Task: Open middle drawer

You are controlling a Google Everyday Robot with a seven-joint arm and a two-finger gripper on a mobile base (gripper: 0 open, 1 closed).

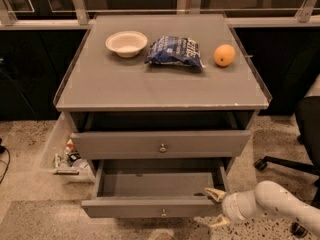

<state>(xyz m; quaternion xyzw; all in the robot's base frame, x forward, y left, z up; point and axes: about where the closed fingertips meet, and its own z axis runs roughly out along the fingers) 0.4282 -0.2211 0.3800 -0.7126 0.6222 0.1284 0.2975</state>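
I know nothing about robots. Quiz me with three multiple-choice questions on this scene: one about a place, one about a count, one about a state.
1. Where is the robot's pale two-finger gripper?
A. at the right front corner of the grey flat-fronted middle drawer
B. inside the upper drawer
C. on the floor at the left

2. How many things lie on the grey cabinet top?
A. two
B. three
C. five

3. The middle drawer is:
A. shut
B. pulled out
C. taken out

Answers:
1 A, it sits at that corner.
2 B, a white round bowl, a blue crinkled snack bag and a round orange fruit.
3 B, its inside shows.
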